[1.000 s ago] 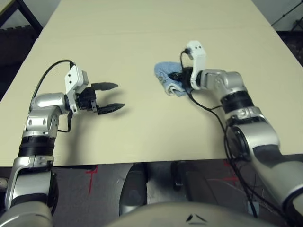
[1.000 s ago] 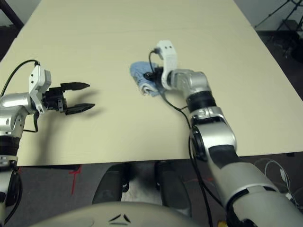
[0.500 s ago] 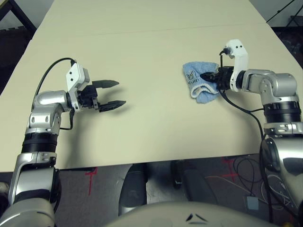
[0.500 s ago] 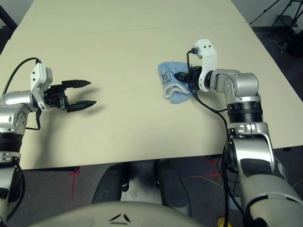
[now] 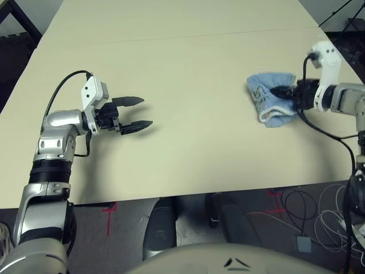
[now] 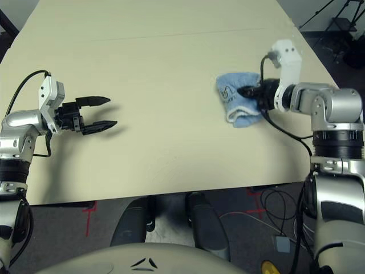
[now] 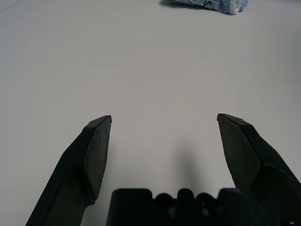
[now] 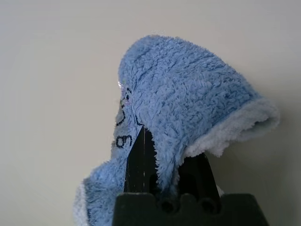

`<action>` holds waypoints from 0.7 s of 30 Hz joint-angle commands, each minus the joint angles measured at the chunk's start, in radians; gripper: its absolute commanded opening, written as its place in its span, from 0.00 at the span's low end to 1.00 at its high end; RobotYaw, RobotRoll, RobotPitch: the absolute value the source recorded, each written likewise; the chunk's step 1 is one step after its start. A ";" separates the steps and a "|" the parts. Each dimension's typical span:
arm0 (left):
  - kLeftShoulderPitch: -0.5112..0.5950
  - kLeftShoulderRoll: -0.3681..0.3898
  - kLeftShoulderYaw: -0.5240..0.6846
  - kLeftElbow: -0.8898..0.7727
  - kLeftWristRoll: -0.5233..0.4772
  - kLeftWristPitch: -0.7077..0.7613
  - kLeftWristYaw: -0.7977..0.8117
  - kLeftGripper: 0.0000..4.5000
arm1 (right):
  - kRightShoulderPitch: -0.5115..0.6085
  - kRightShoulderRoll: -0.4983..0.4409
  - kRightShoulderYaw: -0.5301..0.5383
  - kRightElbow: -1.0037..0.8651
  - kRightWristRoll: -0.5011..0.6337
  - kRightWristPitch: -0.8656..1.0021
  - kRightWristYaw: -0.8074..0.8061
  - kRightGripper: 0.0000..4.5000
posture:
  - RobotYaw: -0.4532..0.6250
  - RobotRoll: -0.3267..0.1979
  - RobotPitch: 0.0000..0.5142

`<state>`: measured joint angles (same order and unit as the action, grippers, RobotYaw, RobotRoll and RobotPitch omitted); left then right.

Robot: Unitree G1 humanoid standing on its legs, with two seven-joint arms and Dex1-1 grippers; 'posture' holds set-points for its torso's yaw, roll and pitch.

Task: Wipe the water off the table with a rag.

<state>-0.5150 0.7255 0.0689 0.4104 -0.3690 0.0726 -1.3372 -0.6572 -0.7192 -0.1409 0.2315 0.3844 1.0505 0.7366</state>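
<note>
Left eye view: light-blue terry rag (image 5: 274,113) lies bunched on the pale beige table (image 5: 188,142), on its right-hand part; right gripper (image 5: 283,92) at the cloth. Left gripper (image 5: 146,113) above the left-hand part, fingers apart.
Right eye view: same scene; dark lettering and a white hem visible on the rag.
Left wrist view: fingers wide apart, nothing between them; edge of the rag well beyond.
Right wrist view: fingers clamped on a fold of the rag.

Rag (image 8: 169,89) partly hidden behind right end effector (image 6: 249,91); right forearm (image 5: 348,103) cut by left eye view's edge.
</note>
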 commanded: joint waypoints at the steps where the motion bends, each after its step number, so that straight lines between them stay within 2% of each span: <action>1: 0.004 0.010 0.001 0.004 0.009 -0.002 -0.005 1.00 | 0.035 -0.028 -0.033 -0.001 -0.017 -0.041 -0.030 0.01 | 0.50 0.62 0.37; 11: 0.004 0.009 0.001 -0.001 0.008 0.005 -0.001 1.00 | 0.043 -0.047 -0.073 0.126 -0.045 -0.123 -0.109 0.01 | 0.50 0.62 0.38; 16: 0.001 0.000 0.005 0.001 0.006 0.007 0.017 1.00 | 0.050 -0.023 -0.041 0.169 -0.105 -0.269 -0.136 0.38 | 0.50 0.62 0.38; 21: -0.001 -0.016 0.047 -0.013 -0.029 0.041 0.079 1.00 | 0.030 -0.026 -0.066 0.223 -0.183 -0.602 -0.191 0.80 | 0.50 0.62 0.38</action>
<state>-0.5151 0.7133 0.0927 0.4082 -0.3815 0.0956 -1.2770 -0.6186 -0.7318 -0.1853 0.4353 0.2245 0.5451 0.5571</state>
